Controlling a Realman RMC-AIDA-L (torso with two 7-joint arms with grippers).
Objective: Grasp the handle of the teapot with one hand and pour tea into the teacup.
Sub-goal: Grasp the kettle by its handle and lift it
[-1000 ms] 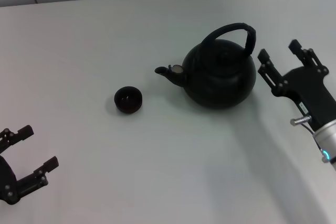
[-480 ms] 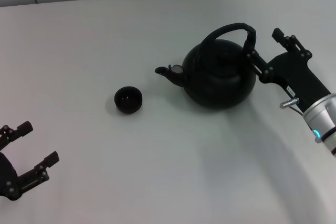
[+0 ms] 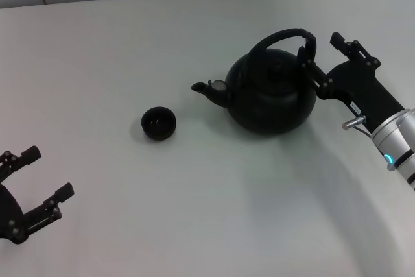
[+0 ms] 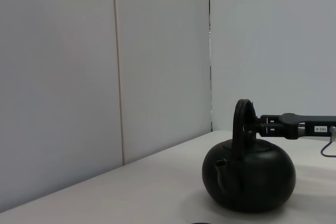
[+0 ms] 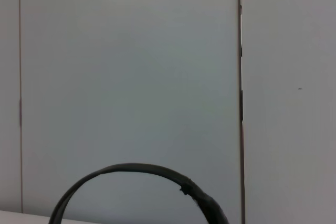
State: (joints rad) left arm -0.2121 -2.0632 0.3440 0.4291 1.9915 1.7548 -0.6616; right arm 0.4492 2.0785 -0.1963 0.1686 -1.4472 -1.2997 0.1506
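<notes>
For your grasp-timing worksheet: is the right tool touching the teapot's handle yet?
Cannot tell. In the head view the right tool is open around the handle; the left wrist view shows no plain contact or gap.

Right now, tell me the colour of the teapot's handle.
Matte black, like the teapot itself; the handle shows best in the head view.

The teapot (image 3: 272,98) is finished in matt black, with only faint soft highlights on its rounded body, as of cast iron or dull glazed ceramic. The handle (image 3: 285,39) is seen as matt black too, slightly rough along its edge. The teacup (image 3: 159,123) is dark and dull, with a weak sheen inside. The table (image 3: 194,212) is smooth, pale and matt. The right gripper (image 3: 322,56) is made of black matt plastic, joined to a brushed metal wrist.
</notes>
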